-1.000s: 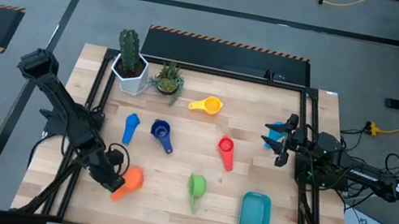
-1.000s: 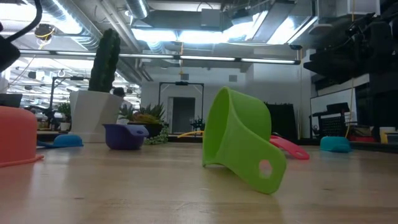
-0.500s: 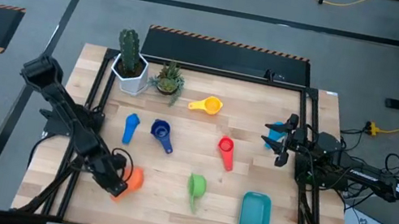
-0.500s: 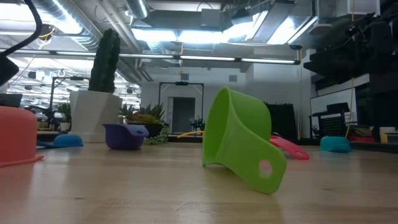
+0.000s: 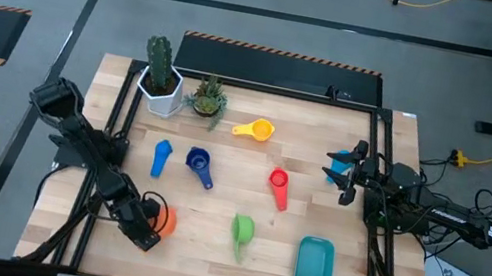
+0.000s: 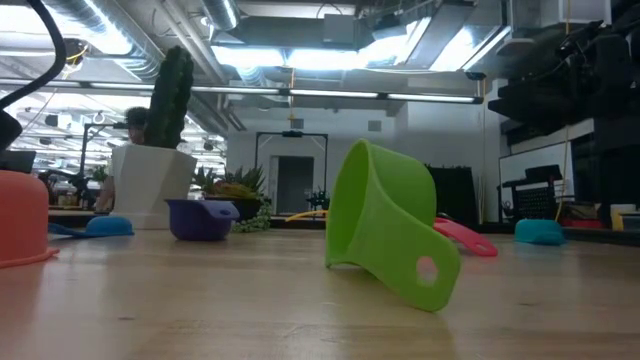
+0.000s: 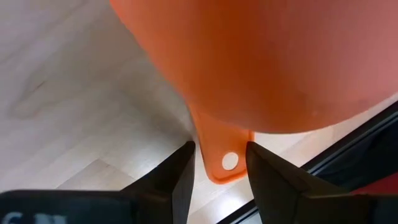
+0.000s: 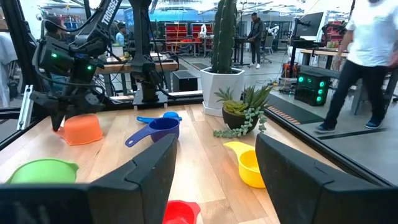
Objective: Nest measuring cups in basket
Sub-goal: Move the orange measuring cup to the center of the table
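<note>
The orange cup (image 5: 167, 220) stands mouth down near the table's near-left corner, and my left gripper (image 5: 145, 229) is on its near-left side, part open around its handle. The green cup (image 5: 242, 232) lies tipped on its rim and handle. Farther back lie the red cup (image 5: 278, 186), dark blue cup (image 5: 200, 164), light blue cup (image 5: 161, 157) and yellow cup (image 5: 254, 130). The teal basket (image 5: 314, 264) sits flat near the near-right corner. My right gripper (image 5: 334, 169) waits open at the right edge, holding nothing. My left gripper straddles the orange cup's handle (image 7: 219, 158) near its free end, by the hanging hole, one finger on each long side. The fingers (image 7: 180, 174) come down from above, slanting in from the near-left. The cup rests mouth down on the table.
A white pot with a cactus (image 5: 159, 82) and a small leafy plant (image 5: 206, 99) stand at the far-left corner. Black frame rails run along the table's left and right sides. Bare wood shows between the green cup and the basket. People move in the room beyond.
My left gripper has moved toward the near edge and down onto the orange cup, hiding more of it in the high view. In the last half second the orange cup has slid slightly toward the table's left.
</note>
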Robot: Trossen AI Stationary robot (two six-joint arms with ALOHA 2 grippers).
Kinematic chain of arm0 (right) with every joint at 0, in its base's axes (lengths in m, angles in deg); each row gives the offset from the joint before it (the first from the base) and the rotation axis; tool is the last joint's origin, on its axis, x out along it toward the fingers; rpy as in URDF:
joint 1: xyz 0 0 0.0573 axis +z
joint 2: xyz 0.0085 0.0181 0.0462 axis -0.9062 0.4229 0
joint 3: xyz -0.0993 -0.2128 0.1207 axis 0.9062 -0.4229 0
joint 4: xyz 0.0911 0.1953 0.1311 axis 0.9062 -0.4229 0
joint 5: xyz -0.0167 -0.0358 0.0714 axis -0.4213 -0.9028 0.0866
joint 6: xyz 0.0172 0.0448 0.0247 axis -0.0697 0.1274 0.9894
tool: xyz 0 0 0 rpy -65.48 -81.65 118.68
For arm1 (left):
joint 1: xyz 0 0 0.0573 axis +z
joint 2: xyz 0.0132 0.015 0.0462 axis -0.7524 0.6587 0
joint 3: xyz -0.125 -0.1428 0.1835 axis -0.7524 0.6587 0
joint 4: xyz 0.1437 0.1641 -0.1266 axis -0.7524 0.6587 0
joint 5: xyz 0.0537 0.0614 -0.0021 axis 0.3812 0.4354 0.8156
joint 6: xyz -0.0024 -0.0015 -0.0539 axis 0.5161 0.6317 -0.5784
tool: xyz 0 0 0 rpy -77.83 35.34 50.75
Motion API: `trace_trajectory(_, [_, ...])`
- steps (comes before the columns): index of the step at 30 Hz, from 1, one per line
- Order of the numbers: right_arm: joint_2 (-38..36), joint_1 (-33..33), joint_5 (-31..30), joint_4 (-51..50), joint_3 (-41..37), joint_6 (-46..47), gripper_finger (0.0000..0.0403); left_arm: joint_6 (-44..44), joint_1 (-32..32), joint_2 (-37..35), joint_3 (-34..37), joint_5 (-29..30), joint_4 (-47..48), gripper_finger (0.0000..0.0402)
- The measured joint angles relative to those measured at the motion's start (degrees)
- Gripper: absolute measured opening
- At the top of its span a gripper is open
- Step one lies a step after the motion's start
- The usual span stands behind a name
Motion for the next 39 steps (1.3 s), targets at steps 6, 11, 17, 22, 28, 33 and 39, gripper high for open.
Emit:
trace_trajectory(6, [0.00, -0.02, 0.00, 0.00, 0.02, 0.00, 0.0225, -0.02, 0.02, 0.08, 0.02, -0.16, -0.42, 0.0135])
trace_trajectory(11, [0.00, -0.01, 0.00, 0.00, 0.02, 0.02, 0.0225, -0.02, 0.01, 0.13, 0.10, -0.10, -1.16, 0.0119])
trace_trajectory(17, [0.00, -0.02, 0.00, 0.00, 0.02, 0.02, 0.0225, -0.02, -0.04, 0.23, 0.13, 0.11, -1.51, 0.0079])
trace_trajectory(22, [0.00, -0.01, 0.00, 0.00, 0.02, 0.02, 0.0225, 0.01, -0.04, 0.31, 0.17, 0.52, -1.82, 0.0038])
trace_trajectory(28, [0.00, 0.00, 0.00, 0.00, 0.02, 0.02, 0.0225, 0.15, -0.04, 0.25, 0.09, 2.61, -2.78, 0.0006])
trace_trajectory(33, [0.00, -0.01, 0.00, 0.00, 0.02, 0.02, 0.0225, 1.85, 0.02, 0.27, 0.11, 7.84, -4.16, 0.0003])
trace_trajectory(39, [0.00, -0.02, 0.00, 0.00, 0.02, -0.17, 0.0225, 6.06, 0.00, 0.27, 0.17, 15.44, -6.30, 0.0002])
